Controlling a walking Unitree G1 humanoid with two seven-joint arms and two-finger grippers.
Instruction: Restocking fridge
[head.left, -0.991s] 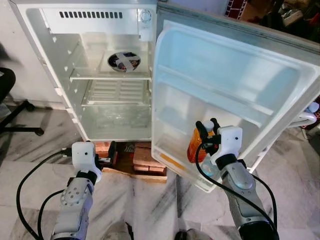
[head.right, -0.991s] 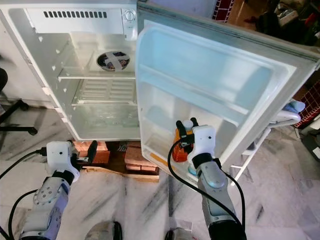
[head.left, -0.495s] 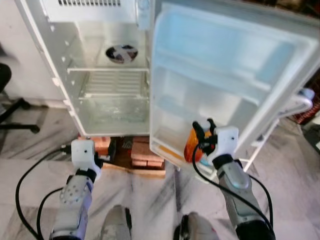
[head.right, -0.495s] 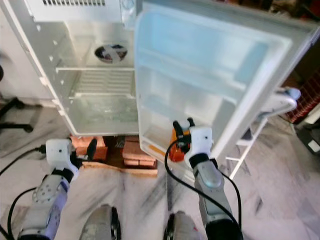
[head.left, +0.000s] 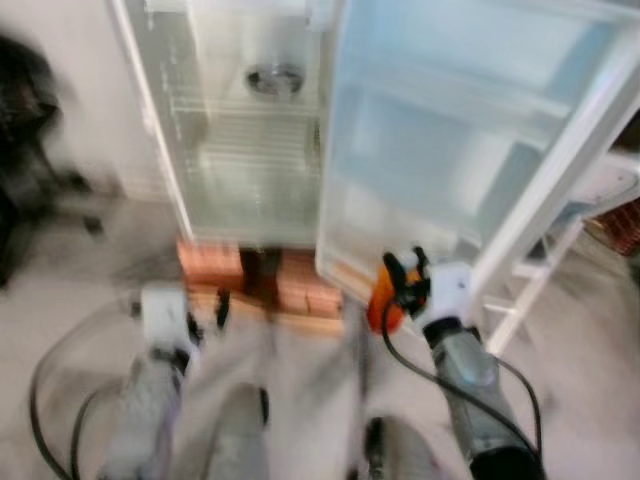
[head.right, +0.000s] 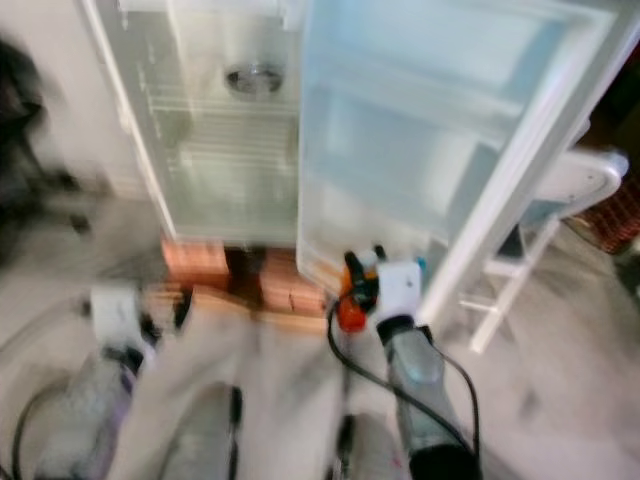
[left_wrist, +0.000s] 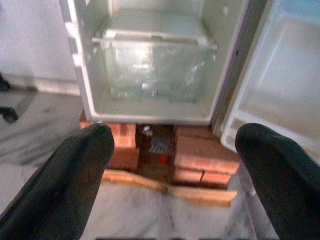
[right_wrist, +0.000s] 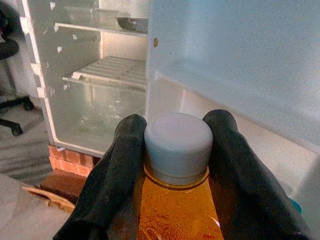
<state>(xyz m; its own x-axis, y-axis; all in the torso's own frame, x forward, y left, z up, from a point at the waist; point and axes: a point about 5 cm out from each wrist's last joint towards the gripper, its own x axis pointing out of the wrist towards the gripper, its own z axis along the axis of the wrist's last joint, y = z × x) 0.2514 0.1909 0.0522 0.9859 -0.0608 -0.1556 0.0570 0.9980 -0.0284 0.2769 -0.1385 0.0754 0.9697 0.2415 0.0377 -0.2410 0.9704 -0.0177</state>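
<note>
Step in hand: carrying the orange juice bottle (right_wrist: 176, 210) toward the open fridge (head.left: 250, 130); judged from the task, it belongs on a shelf in the fridge door (head.left: 450, 150).
Right gripper (right_wrist: 175, 150): its two black fingers (right_wrist: 117, 170) are closed around the bottle's neck, just under the pale grey cap (right_wrist: 178, 146), and touch it on both sides. In the head views it sits low, near the bottom corner of the door.
Left gripper (left_wrist: 175, 165): fingers spread wide, nothing between them; it points at the foot of the fridge.
Bottle position: upright in the right gripper, in front of the door's lowest shelf (right_wrist: 260, 150), not yet on it.
Doing it well: I would keep the bottle upright and lift it over the shelf's front lip before lowering, and let go only once the base stands flat. The neck grip lets the body swing, so a slow approach seems wise. The head views are blurred, so it is best to let the picture steady before placing.
Inside the fridge: a clear drawer (left_wrist: 155, 67) at the bottom, a wire shelf (head.left: 255, 135) above it, and a small bowl-like dish (head.left: 275, 78) higher up.
Under the fridge: red bricks (left_wrist: 200, 155) on a wooden board (left_wrist: 200, 194).
Writing and brands: none readable; no label can be made out on the bottle, and the cap is plain.
</note>
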